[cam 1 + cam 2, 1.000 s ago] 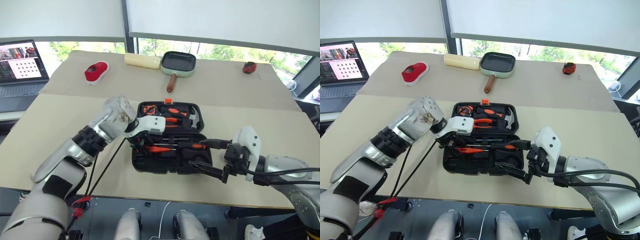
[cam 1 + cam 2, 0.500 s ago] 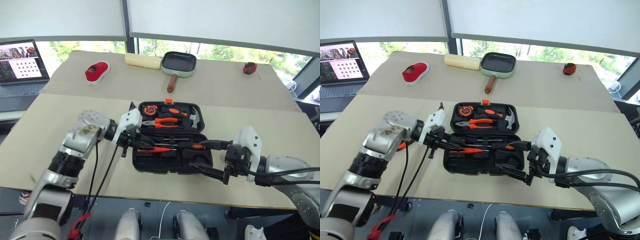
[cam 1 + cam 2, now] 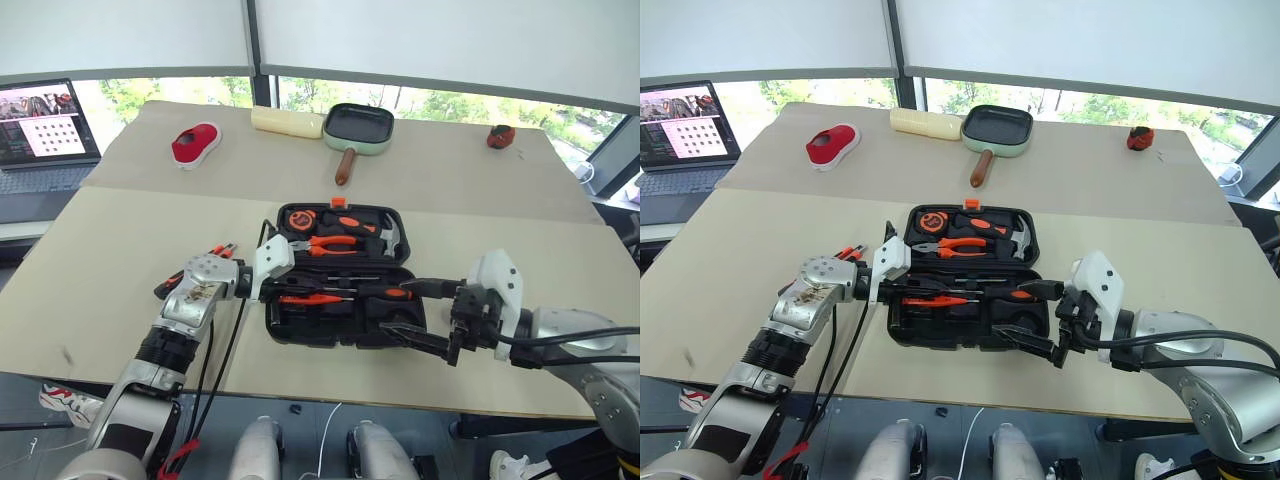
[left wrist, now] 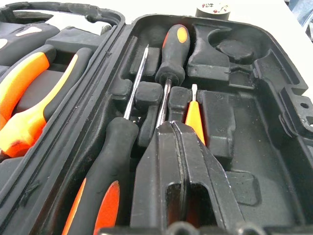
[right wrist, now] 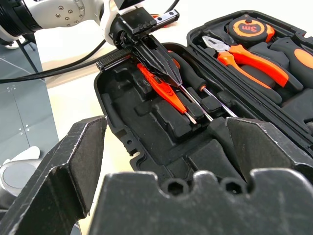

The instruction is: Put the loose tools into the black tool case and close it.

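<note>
The black tool case [image 3: 333,333] lies open on the table. Pliers, a hammer and a tape measure sit in its far half [image 3: 340,232]. In the near half lie two orange-and-black screwdrivers [image 4: 172,49] [image 4: 100,171] and the slim orange tester pen [image 4: 194,116]. My left gripper [image 3: 292,288] reaches in from the case's left side. It is shut, and its fingers [image 4: 168,161] lie right over the tester pen. My right gripper [image 3: 398,307] hangs open at the case's near right corner, with nothing between its fingers [image 5: 73,161].
At the table's far side stand a green frying pan [image 3: 357,127], a cream roll [image 3: 285,121], a red-and-white object [image 3: 193,144] and a small red thing [image 3: 500,136]. A laptop [image 3: 40,135] sits far left. Loose orange-and-black tools lie on the table to the case's left, behind my left arm.
My left gripper has shut. Its arm has sunk low to the table on the case's left, so the gripper now points across the near half. The right arm has not moved.
</note>
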